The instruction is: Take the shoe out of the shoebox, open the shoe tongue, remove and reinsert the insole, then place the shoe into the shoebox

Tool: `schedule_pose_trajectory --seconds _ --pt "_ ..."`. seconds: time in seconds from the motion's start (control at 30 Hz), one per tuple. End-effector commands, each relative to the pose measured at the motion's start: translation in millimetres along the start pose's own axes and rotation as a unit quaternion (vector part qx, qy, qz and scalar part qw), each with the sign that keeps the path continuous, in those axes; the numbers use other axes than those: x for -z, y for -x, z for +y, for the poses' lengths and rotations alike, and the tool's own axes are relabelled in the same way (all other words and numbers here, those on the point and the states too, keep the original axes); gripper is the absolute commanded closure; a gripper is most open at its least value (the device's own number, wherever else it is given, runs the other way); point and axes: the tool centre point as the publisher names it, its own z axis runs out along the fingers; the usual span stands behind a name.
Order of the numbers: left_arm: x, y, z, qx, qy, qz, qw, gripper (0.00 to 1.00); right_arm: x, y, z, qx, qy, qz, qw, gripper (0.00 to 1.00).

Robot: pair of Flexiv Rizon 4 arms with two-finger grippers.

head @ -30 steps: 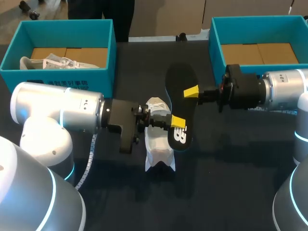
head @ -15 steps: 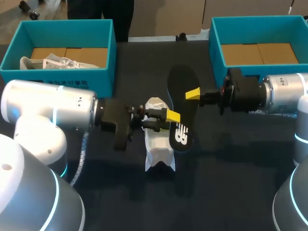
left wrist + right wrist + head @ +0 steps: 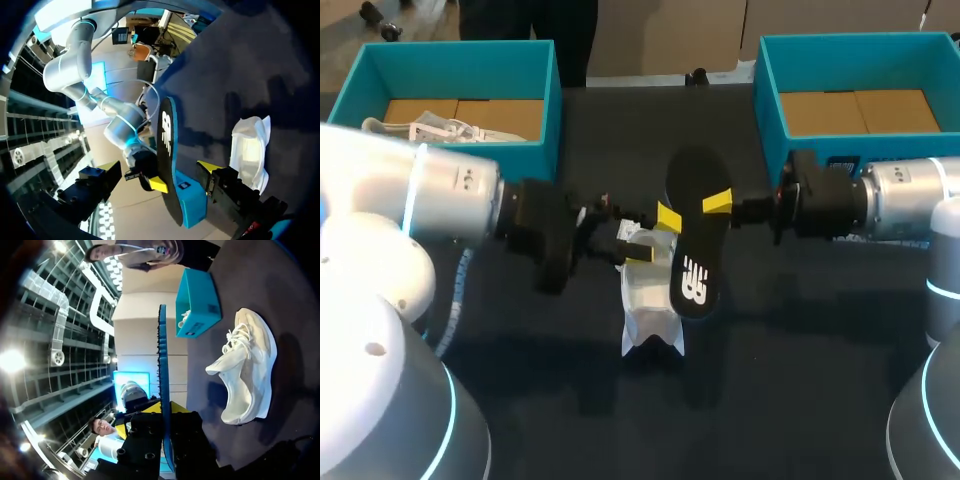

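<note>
- Our right claw (image 3: 163, 409) pinches the insole (image 3: 694, 240) in the air. Its long axis runs far to near, broad end away from us.
- Our left claw (image 3: 157, 167) is spread, just beside it.
- The shoe (image 3: 650, 300) lies on the desk (image 3: 800, 380) by the insole.
- The left box (image 3: 545, 100) and right box (image 3: 770, 90) stand behind.

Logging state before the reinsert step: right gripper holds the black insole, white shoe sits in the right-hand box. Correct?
Not quite. The right gripper does hold the black insole, but the white shoe lies on the table, not in the right-hand box. The head view shows this.
</note>
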Motion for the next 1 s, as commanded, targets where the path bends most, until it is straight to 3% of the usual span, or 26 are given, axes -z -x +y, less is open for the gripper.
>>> schedule_pose_trajectory --seconds 0.03,0.43,0.73,1.0 --pt "5.0 7.9 7.3 0.013 -0.012 0.083 0.996 0.0 -1.8 5.1 0.0 -0.003 0.0 0.0 1.0 1.0" --pt "8.3 18.7 17.2 0.035 -0.02 0.223 0.974 0.0 -1.7 16.0 0.2 -0.017 -0.003 -0.009 1.0 1.0" --pt "13.6 21.2 23.2 0.058 -0.017 0.367 0.928 0.0 0.1 19.1 -0.1 -0.02 -0.004 -0.01 1.0 1.0" --pt "19.1 17.9 26.2 0.08 -0.023 0.446 0.891 0.0 1.4 21.2 -0.6 -0.022 -0.005 -0.011 1.0 1.0"
